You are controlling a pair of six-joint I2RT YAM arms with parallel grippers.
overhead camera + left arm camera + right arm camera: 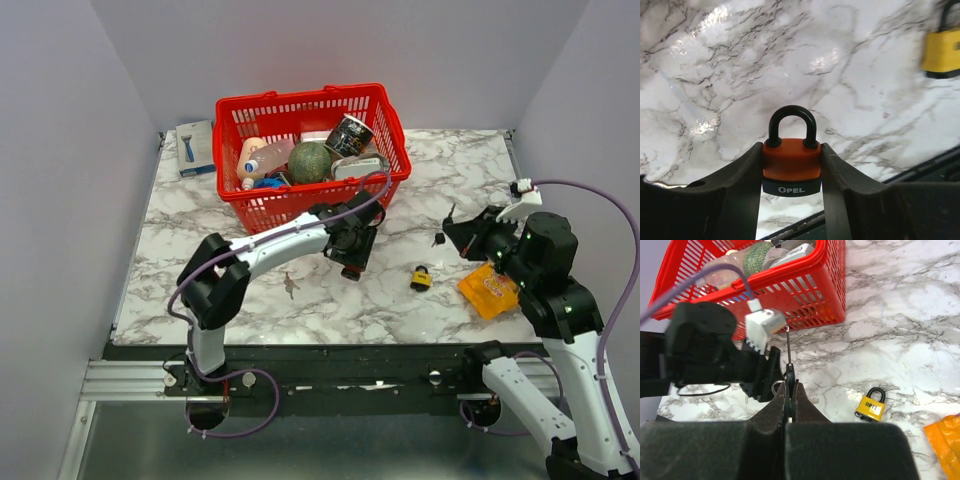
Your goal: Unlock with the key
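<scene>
Status: left gripper [352, 248] sits just in front of the red basket [280, 205], jaws about half open and clamped on the sides of the orange padlock [791, 161]. Its shackle is closed and points away from the wrist. The black base faces the wrist camera (we can't make out the keyhole there).

Right gripper [790, 390] is off the basket's front right corner, fully pinched on the head of the key [789, 372]. The blade stands up at a steep angle to the fingers and a small ring hangs at the head. Gripping by the head leaves the whole blade free for insertion, which we read as the reason for that hold.

A side grip on the lock body makes sense too: it keeps shackle and base clear, and the body can't spin when the key turns.

Key tip and orange padlock are apart, nothing inserted yet. We judge the job at the alignment stage — lock presented, key pointing upward.

A yellow padlock [421, 277] lies loose on the table [200, 230], in front of the basket's right corner, between the two grippers. We take it for a distractor — nobody is holding it.

Risk: thin blade, small keyway, and a slight tilt would jam it.
</scene>
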